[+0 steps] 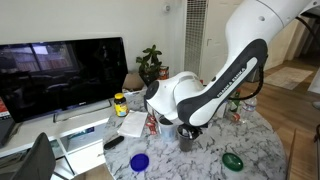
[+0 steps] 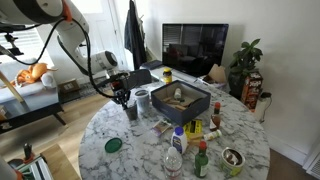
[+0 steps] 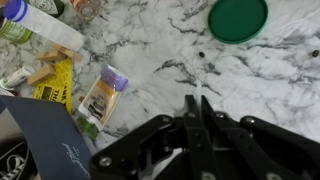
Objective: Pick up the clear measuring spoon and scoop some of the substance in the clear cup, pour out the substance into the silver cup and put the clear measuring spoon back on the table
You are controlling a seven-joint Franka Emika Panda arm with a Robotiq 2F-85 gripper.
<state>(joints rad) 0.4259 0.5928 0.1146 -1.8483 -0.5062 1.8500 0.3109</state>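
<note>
Two cups — clear cup [image 2: 131, 113] dark-looking, silver cup [image 2: 142, 99] pale (wider), tool [image 3: 197, 106] pinched shut

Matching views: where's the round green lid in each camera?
In an exterior view: the green lid lies lower right, near the table's edge.
In an exterior view: the green lid lies lower left, near the table's edge.
Wrist view: the green lid sits top right, cut by the frame's top edge.
Shared landmark: the white, grey-veined table under it in all three.
</note>
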